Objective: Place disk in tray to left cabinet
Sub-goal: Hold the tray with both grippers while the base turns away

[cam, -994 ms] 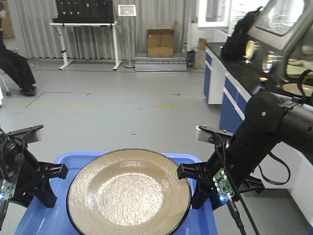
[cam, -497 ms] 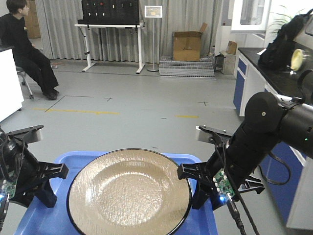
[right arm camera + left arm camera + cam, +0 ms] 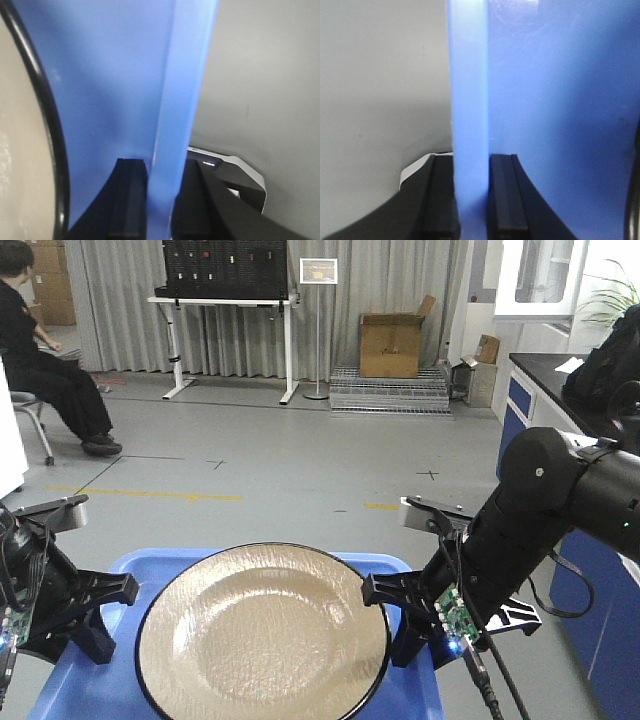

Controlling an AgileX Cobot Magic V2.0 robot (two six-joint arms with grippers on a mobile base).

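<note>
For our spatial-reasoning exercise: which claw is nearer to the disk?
Right. The right claw clamps the tray rim right beside the disk; the left claw clamps the opposite rim, with more bare tray between.

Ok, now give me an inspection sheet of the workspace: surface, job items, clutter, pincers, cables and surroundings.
Surface: no table; the tray is held up over a grey floor with yellow tape marks.
Job's things: disk lies flat in the blue tray; white cabinet at the back right.
Clutter: nothing seen.
Pincers: left pincer shut on the tray's left rim; right pincer shut on its right rim.
Cables: black cable hangs from the right arm.
Surroundings: seated person, desk, cardboard box, blue counter.
</note>
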